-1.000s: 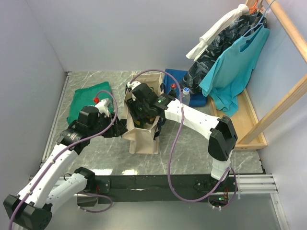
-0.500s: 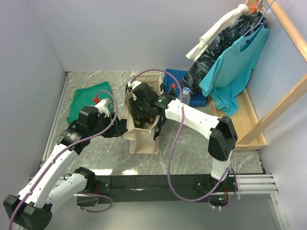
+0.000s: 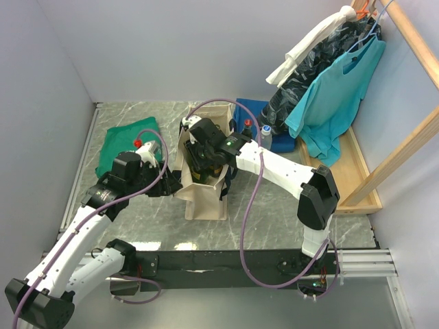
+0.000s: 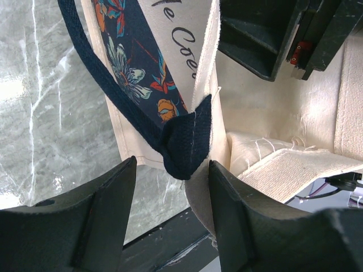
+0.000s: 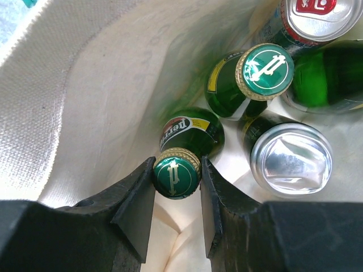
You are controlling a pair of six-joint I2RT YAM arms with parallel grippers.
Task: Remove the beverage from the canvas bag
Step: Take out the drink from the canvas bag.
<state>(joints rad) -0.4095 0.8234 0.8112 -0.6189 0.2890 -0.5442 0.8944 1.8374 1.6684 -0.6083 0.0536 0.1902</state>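
Observation:
The canvas bag (image 3: 206, 200) stands upright mid-table, cream with navy handles. My right gripper (image 5: 177, 170) reaches down into it and is shut on the green-and-gold cap of a green glass bottle, the beverage (image 5: 190, 134), which stands near the bag's wall. In the top view that gripper (image 3: 206, 159) is mostly sunk in the bag's mouth. My left gripper (image 4: 172, 170) straddles the bag's rim where a navy strap (image 4: 184, 144) is sewn on. Its right finger touches the canvas, and a gap shows beside the left finger. From above, the left gripper (image 3: 175, 185) sits at the bag's left side.
More drinks crowd the bag: a second green bottle (image 5: 264, 71), a silver-topped can (image 5: 291, 158) and a red-topped can (image 5: 309, 14). A folded green T-shirt (image 3: 123, 147) lies left, a blue cloth (image 3: 254, 113) behind. Two bottles (image 3: 257, 133) stand right of the bag. Clothes hang on the wooden rack (image 3: 363, 171).
My right gripper has closed its jaws onto the bottle's cap inside the bag. Both arms stay almost where they were.

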